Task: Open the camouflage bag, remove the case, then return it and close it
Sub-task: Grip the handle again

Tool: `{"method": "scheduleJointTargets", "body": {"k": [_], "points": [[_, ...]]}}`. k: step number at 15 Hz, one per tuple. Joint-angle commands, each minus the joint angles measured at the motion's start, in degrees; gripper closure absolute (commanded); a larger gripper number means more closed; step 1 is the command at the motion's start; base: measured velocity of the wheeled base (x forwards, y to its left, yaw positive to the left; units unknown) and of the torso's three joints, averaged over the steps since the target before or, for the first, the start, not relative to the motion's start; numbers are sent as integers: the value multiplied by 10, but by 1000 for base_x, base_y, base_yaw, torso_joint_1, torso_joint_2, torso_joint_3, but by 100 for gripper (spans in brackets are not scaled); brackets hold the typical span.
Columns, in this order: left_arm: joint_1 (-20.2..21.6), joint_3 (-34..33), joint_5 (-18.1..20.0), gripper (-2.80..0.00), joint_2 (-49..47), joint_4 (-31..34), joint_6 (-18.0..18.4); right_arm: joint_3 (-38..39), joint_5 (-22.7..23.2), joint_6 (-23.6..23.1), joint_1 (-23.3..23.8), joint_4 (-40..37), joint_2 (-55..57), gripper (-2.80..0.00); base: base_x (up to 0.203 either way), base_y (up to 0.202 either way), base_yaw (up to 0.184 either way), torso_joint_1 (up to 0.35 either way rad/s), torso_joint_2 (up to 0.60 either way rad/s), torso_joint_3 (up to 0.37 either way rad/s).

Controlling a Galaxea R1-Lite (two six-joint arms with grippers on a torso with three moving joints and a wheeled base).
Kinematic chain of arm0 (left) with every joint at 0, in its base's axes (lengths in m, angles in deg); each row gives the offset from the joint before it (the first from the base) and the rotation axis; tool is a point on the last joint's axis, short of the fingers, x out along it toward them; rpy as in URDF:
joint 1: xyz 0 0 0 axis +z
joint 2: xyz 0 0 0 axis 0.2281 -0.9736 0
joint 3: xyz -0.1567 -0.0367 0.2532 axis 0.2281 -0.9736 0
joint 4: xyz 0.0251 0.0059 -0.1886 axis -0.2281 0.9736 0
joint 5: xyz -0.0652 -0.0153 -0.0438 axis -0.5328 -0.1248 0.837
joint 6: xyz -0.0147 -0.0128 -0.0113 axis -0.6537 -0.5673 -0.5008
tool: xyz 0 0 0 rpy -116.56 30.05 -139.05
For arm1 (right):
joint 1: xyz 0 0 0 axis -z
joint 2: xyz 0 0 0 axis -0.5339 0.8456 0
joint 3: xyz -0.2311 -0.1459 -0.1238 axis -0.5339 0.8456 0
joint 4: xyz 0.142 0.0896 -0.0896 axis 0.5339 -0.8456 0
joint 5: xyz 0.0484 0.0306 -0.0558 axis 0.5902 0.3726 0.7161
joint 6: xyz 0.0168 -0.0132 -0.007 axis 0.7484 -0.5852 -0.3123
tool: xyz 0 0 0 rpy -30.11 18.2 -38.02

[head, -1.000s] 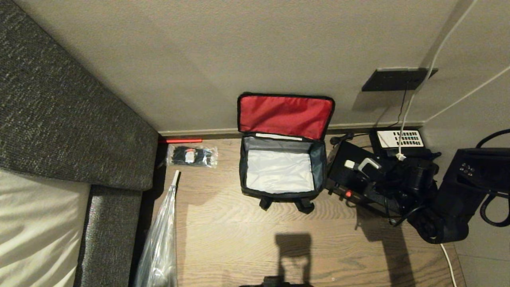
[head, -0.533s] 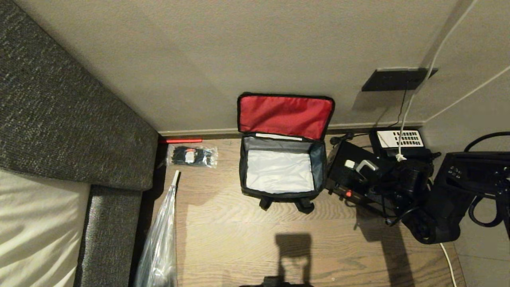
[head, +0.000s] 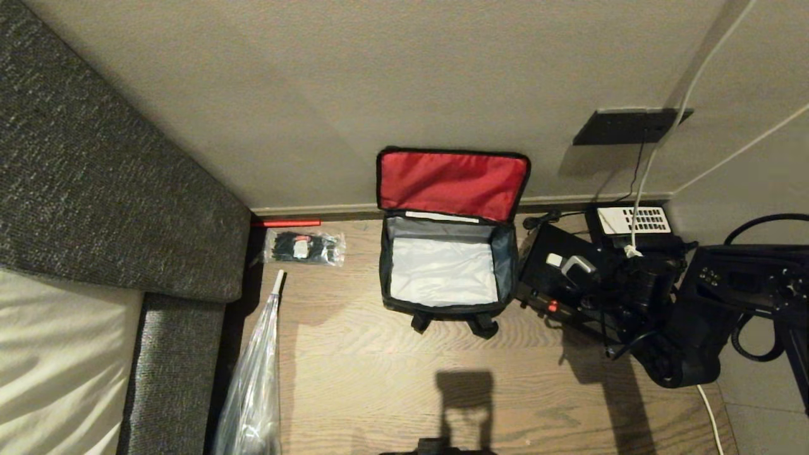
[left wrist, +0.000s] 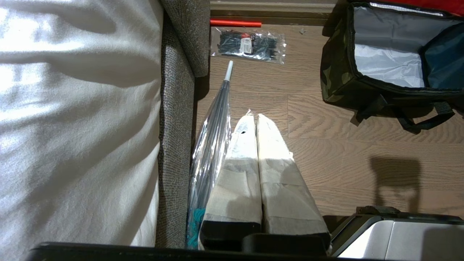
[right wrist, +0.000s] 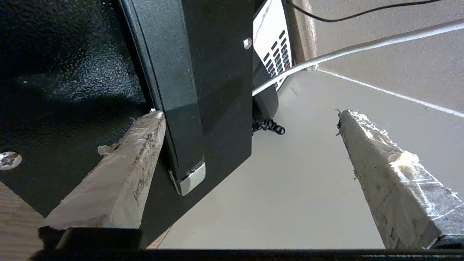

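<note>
On the wooden floor (head: 354, 354), against the back wall, the camouflage bag (head: 445, 309) stands open: red-lined lid (head: 452, 183) propped up against the wall, silvery-grey interior bare, no case inside.

The case (head: 556, 265) lies out of the bag, just beside its right wall, tilted, with a small red mark on its near edge. Black telephone with white keypad (head: 632, 221) sits behind it by the skirting; a white cable (head: 657, 145) runs down to it.

Right gripper (right wrist: 250, 145): fingers spread wide, holding nothing. In the right wrist view one taped finger (right wrist: 119, 174) touches or sits right at the case's edge; the other stands well apart in front of bare pale wall. The case's edge lies between them but is not yet clamped. In the head view the right arm comes in from the right edge, nearer the case than anything else.

Left gripper (left wrist: 258, 130): fingers pressed together, parked near the left, beside the clear plastic bag (left wrist: 210, 145) and the sofa's edge (left wrist: 174, 108); well apart from the case.

Judgement: bag lies to the left of the case and the right gripper. Case's long axis looks skewed to the bag's mouth; return likely needs squaring before lowering. Right arm is the obvious one.
</note>
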Motion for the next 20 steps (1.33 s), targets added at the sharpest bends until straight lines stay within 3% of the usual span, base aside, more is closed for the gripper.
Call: {"method": "scheduleJointTargets", "body": {"k": [1, 14, 20], "points": [[0, -2, 0, 0, 1, 0, 0, 3, 0, -1, -1, -1, -2, -280, 0, 0, 0, 0, 0, 0], [1, -2, 0, 0, 1, 0, 0, 28, 2, -18, -5, -7, -40, -280, 0, 0, 0, 0, 0, 0], [0, -2, 0, 0, 1, 0, -1, 11, -3, -18, -8, 2, -5, -280, 0, 0, 0, 0, 0, 0]]}}
